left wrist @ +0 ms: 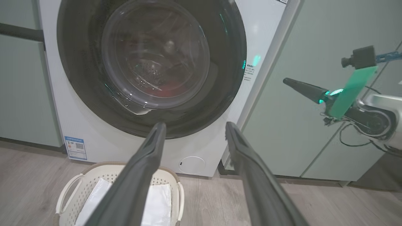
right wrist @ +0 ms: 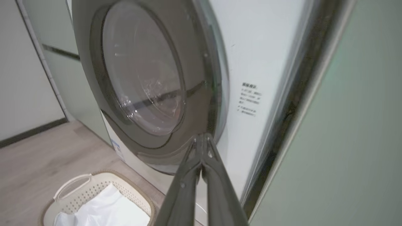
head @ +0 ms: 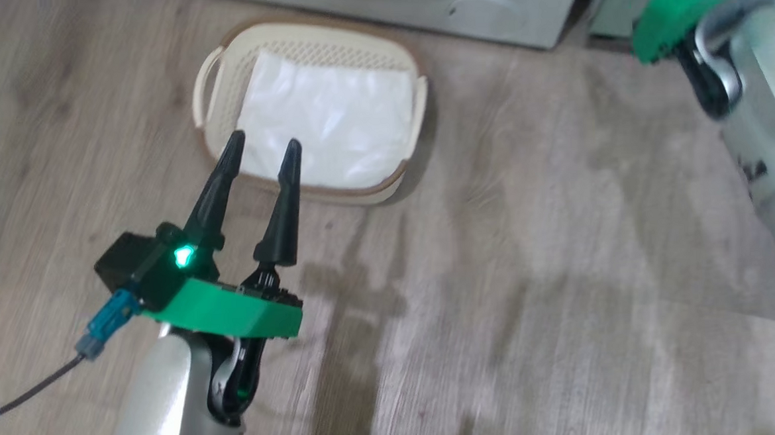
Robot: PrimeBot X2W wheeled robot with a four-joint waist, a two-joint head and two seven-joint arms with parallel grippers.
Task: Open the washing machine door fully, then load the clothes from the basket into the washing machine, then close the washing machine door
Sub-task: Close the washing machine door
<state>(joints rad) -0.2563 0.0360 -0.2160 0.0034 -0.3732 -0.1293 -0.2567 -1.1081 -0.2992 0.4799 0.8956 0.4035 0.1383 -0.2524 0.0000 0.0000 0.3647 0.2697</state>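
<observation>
**Obs:** Start with the big items. Where does the washing machine point(left wrist: 267, 28) stand?

**Rec:** White front, set between pale green cabinets point(left wrist: 314, 125) on a grey wood-look floor point(head: 562, 268).

**Obs:** The washing machine door point(left wrist: 154, 59)?

**Rec:** Wide black rim and bulging clear centre. In the left wrist view it lies flat against the machine's front, with no gap visible.

**Obs:** The basket point(head: 339, 49)?

**Rec:** On the floor just in front of the machine, below the door. It is cream with perforated walls, a brown rim and a handle on each side. A crumpled white sheet point(head: 329, 124) covers its bottom. No red in it.

**Obs:** The clothes point(left wrist: 163, 91)?

**Rec:** A dim red patch behind the glass, low in the drum. It is blurred by reflections, so I cannot make out its shape.

**Obs:** Tools next. The left gripper point(head: 267, 144)?

**Rec:** Fingers spread wide with nothing between them. It hangs in the air above the basket's near rim and points at the machine.

**Obs:** The right gripper point(right wrist: 202, 136)?

**Rec:** Fingers pressed together and holding nothing. The tips are close to the lower right edge of the door's rim. I cannot tell whether they touch it.

**Obs:** Small details?

**Rec:** There is a round flap point(left wrist: 192, 164) low on the front and a blue label point(left wrist: 75, 147) at the lower left corner.
</observation>
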